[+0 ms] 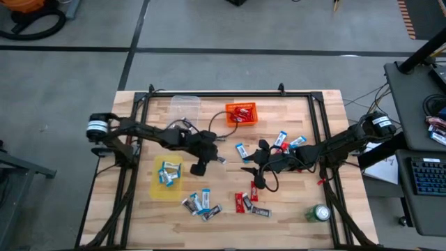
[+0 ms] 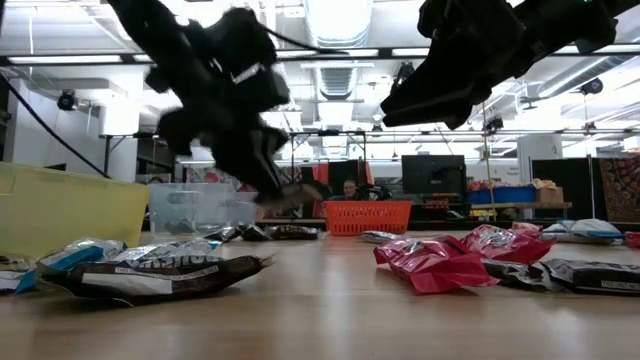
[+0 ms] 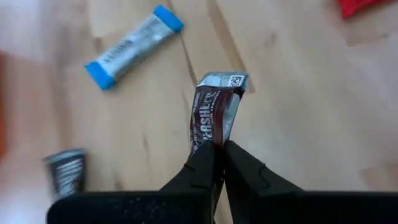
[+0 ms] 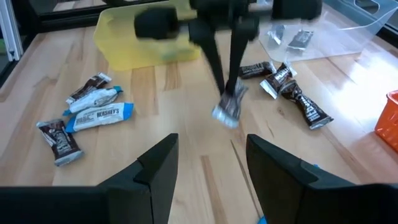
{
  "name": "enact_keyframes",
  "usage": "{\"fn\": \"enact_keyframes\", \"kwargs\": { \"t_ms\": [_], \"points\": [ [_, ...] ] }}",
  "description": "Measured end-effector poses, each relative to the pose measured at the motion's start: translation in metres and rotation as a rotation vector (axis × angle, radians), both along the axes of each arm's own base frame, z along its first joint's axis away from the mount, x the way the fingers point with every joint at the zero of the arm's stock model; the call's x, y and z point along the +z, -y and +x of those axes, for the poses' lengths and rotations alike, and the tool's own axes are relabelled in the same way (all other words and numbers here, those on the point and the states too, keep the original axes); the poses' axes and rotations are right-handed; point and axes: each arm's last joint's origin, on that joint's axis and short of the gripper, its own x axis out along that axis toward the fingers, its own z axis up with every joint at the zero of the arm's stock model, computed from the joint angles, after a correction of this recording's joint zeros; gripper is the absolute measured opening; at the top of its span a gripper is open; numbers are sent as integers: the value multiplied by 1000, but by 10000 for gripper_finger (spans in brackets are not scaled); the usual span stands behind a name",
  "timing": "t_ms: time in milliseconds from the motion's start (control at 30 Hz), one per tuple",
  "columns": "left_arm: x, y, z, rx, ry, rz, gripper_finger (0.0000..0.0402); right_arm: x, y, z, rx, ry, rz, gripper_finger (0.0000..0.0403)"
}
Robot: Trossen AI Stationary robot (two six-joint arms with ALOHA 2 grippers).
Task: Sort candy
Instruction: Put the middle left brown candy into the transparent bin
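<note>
While pinched: brown bar (image 3: 214, 115) between left gripper (image 3: 219, 155) fingertips.

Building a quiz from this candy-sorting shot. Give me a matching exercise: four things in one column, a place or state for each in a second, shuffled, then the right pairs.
Things
1. left gripper
2. right gripper
3. orange bin
4. green can

Places or states
A. holds red candy, at the table's far side
B. fingers open, nothing between them
C. stands near the table's front right corner
D. shut on a dark brown candy bar

Pairs: 1-D, 2-B, 3-A, 4-C
</note>
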Motion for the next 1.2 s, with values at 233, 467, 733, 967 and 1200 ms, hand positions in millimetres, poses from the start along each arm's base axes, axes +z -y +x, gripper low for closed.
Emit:
{"fn": "enact_keyframes", "kwargs": {
  "t_ms": [233,467,733,967,1200],
  "points": [
    [59,-10,-38,204,50,135,2,0,0,0,-9,6,20,176],
    [85,-60,-82,588,-7,352,2,1,0,1,-10,13,21,176],
    [68,-134,-110,848,-102,243,2,2,0,1,-7,26,18,176],
    [49,-154,-113,834,-156,124,2,2,0,1,4,24,-5,176],
    [51,-155,-111,835,-155,127,33,4,2,2,-2,39,-2,176]
  ]
}}
